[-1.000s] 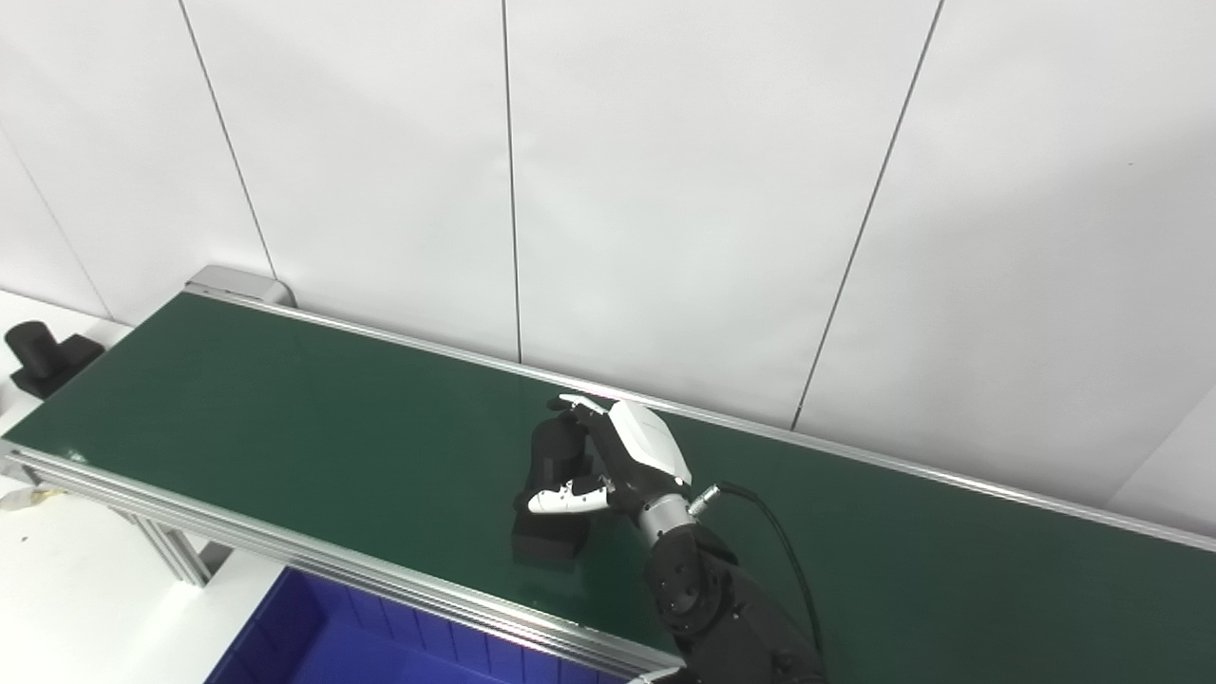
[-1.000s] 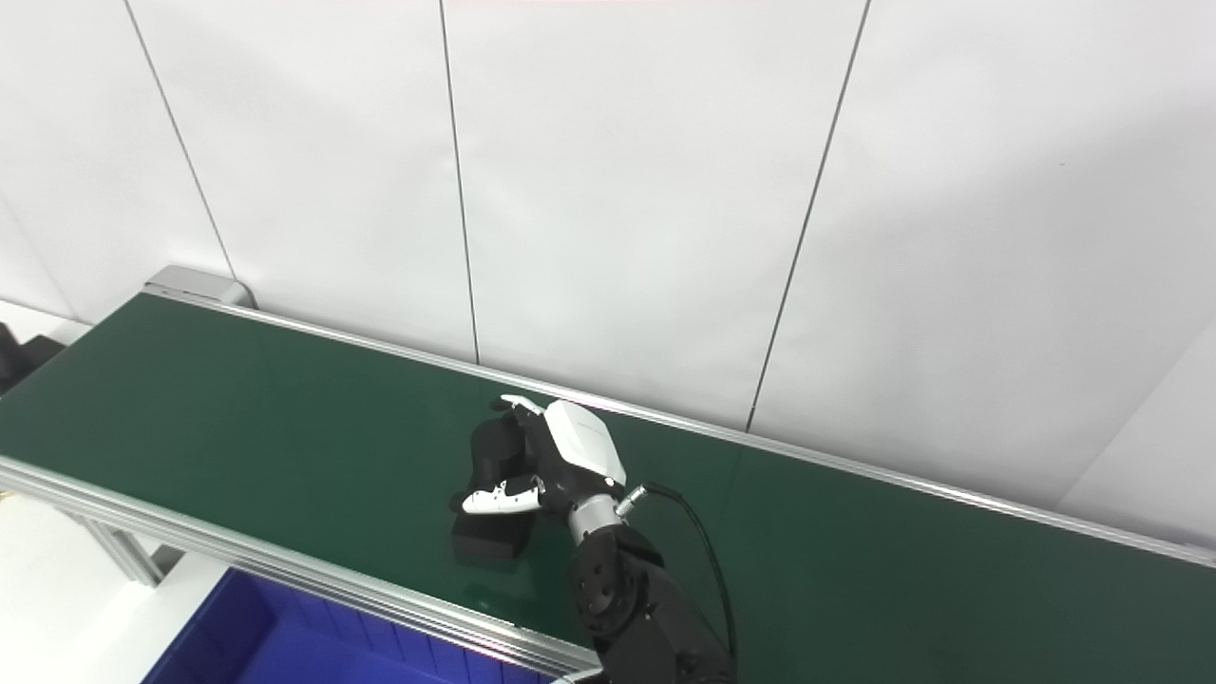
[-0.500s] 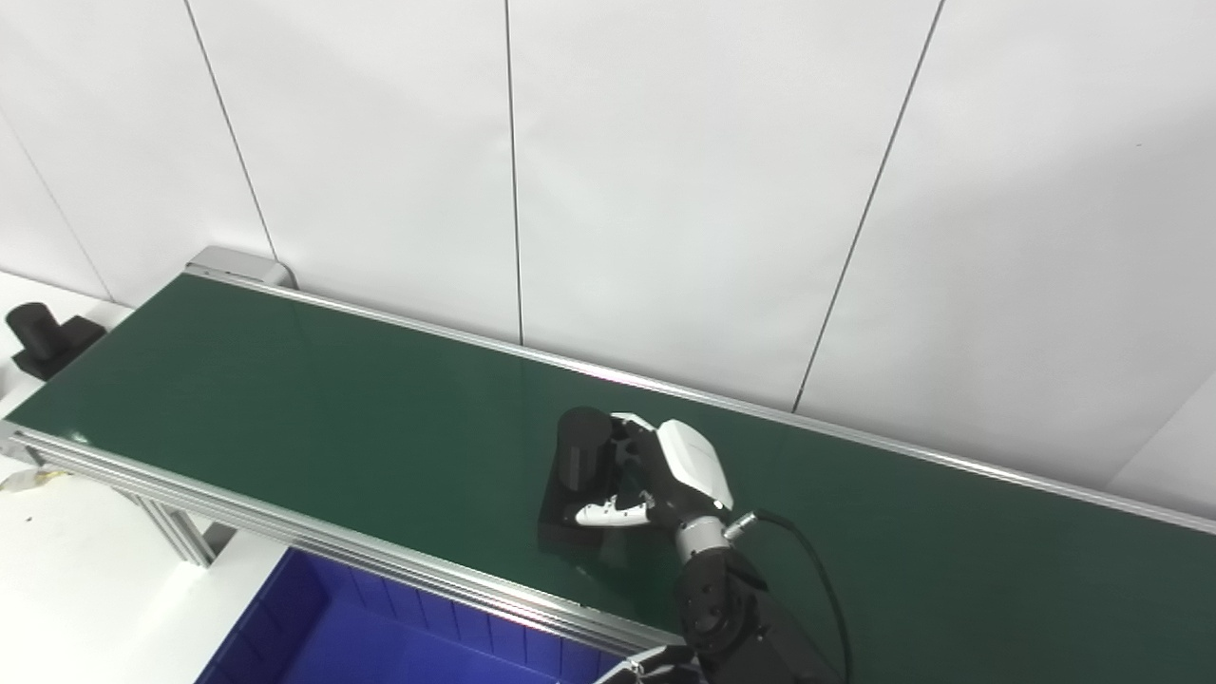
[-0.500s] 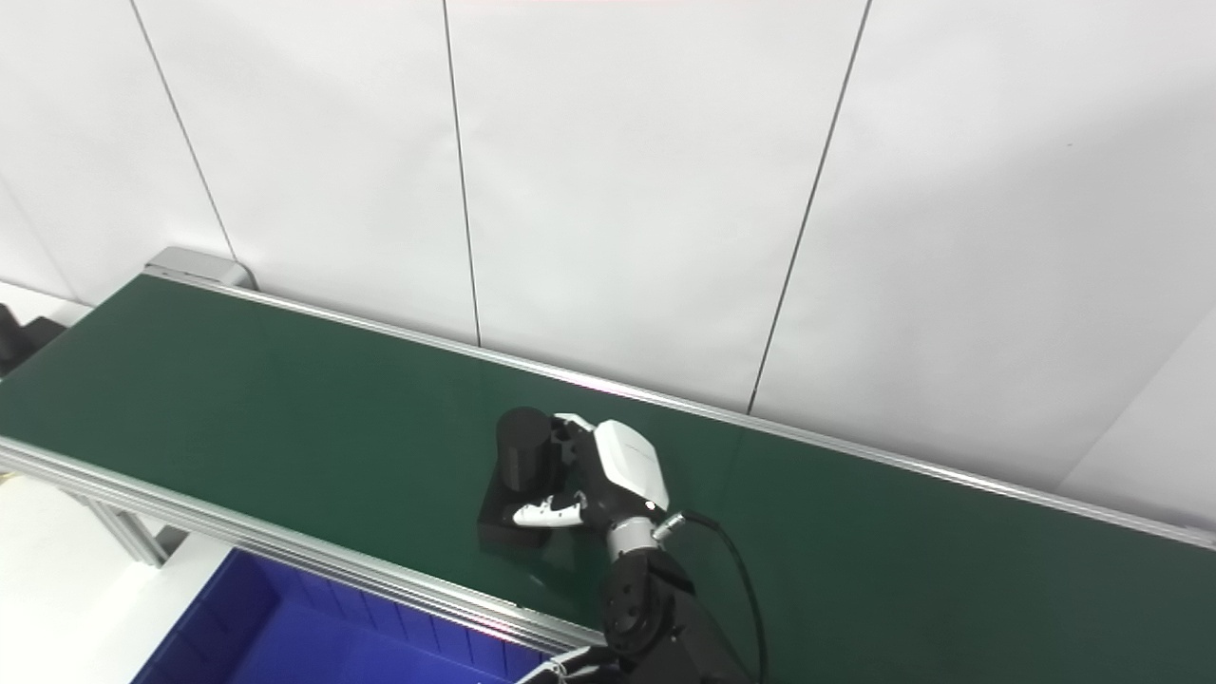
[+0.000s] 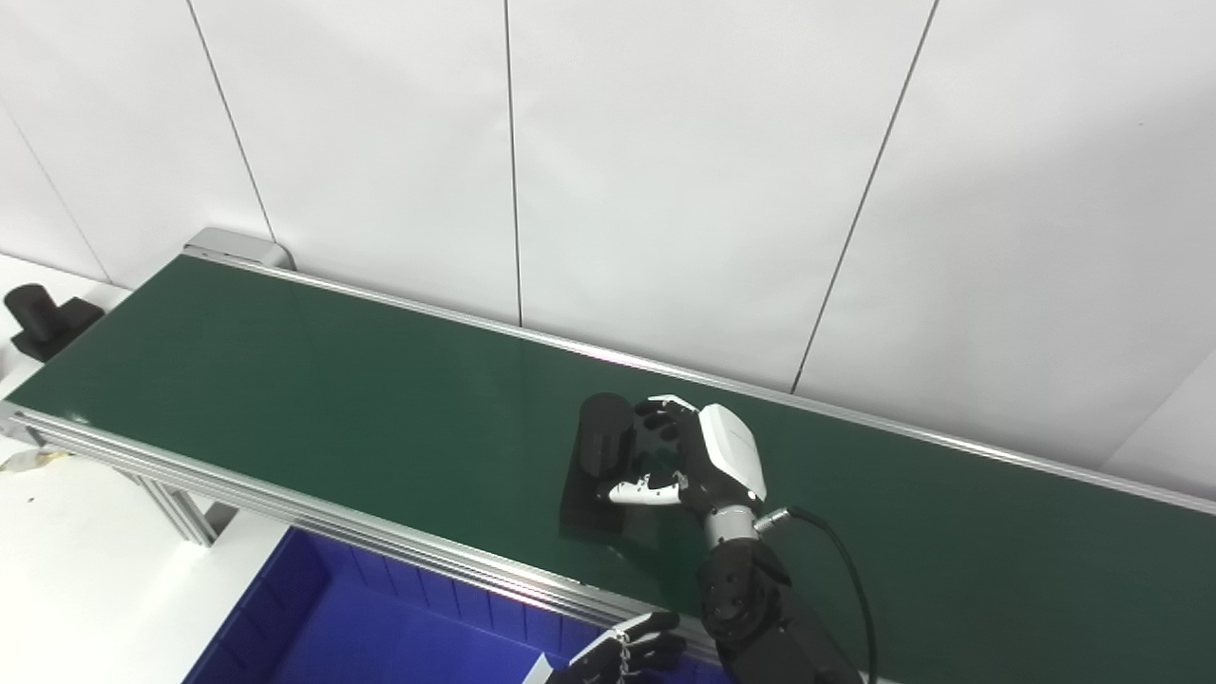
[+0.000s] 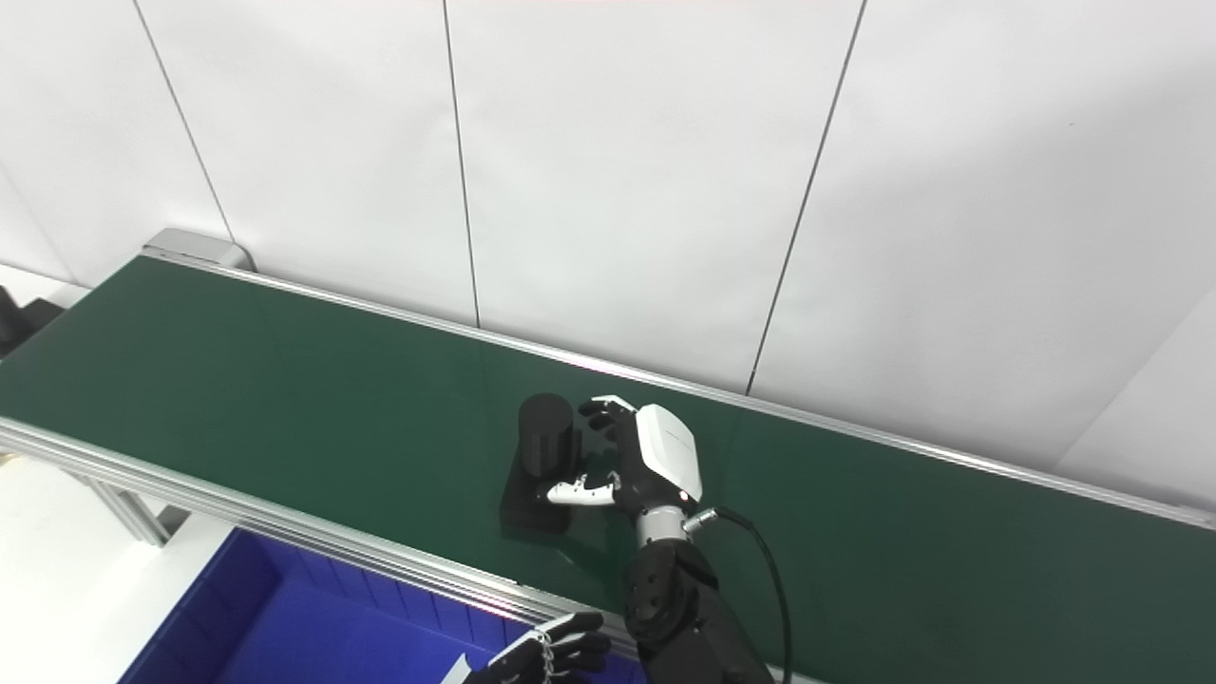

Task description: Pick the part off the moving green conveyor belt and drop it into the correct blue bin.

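A black part (image 5: pixel 600 458), an upright cylinder on a square base, stands on the green conveyor belt (image 5: pixel 332 399) near its front edge. My right hand (image 5: pixel 708 461) is on the part's right side at cylinder height. Its fingers (image 5: pixel 657 418) curl toward the cylinder and its thumb (image 5: pixel 644 492) reaches over the base, but the hand is not closed on the part. My left hand (image 5: pixel 617 654) shows only at the bottom edge, over the blue bin (image 5: pixel 380 632), with its fingers apart and holding nothing.
The belt's aluminium front rail (image 5: pixel 285 508) runs between the part and the blue bin below it. A second black part (image 5: pixel 43 318) sits on the white table past the belt's left end. A white panelled wall stands right behind the belt.
The camera has shifted. The part has travelled a little right along the belt. My right hand has slid from over the cylinder to its right side. My left hand has come into view.
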You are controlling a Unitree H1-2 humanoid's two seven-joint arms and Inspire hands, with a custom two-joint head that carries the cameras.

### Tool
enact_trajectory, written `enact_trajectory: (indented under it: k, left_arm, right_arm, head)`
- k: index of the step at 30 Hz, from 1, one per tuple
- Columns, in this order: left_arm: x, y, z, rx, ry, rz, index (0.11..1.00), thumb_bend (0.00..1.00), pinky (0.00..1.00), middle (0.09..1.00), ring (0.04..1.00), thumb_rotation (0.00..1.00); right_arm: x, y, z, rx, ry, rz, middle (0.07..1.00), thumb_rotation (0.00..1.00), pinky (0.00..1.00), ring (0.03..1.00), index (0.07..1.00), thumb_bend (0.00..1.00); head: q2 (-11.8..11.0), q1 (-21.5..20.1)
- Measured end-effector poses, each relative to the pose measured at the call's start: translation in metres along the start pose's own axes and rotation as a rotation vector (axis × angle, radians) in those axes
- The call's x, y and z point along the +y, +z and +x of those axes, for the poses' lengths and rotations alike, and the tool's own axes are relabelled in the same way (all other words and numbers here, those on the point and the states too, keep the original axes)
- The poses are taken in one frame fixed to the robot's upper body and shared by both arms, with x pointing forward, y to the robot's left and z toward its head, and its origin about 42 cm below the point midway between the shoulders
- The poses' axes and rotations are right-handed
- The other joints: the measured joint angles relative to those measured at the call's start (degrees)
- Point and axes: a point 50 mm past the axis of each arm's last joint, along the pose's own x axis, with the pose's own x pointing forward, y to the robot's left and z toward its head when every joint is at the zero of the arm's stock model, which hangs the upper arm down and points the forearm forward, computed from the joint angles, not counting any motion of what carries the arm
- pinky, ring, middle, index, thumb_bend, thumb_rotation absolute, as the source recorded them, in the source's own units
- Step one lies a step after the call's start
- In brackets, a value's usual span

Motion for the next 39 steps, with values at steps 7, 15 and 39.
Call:
enact_trajectory:
  k: [7,15,39]
  left_arm:
    - [0.0,0.0,-0.001,0.002,-0.003,0.0,0.861,0.81,0.73,0.815,0.784,0.59]
    - [-0.003,0.002,-0.001,-0.002,-0.002,0.001,0.863,0.81,0.72,0.813,0.778,0.61]
    - [-0.009,0.002,-0.001,0.0,0.013,-0.02,0.864,0.81,0.73,0.814,0.778,0.62]
  right_arm:
    - [-0.001,0.0,0.0,0.0,-0.005,0.001,0.717,0.15,0.69,0.711,0.704,0.73]
    - [0.003,0.004,0.0,-0.006,0.002,0.003,0.688,0.14,0.64,0.682,0.693,0.76]
    - [0.012,0.009,-0.003,-0.021,-0.047,0.019,0.5,0.0,0.4,0.389,0.519,0.52]
  head:
    - [0.1,0.1]
    - [0.3,0.2]
    - [0.9,-0.5]
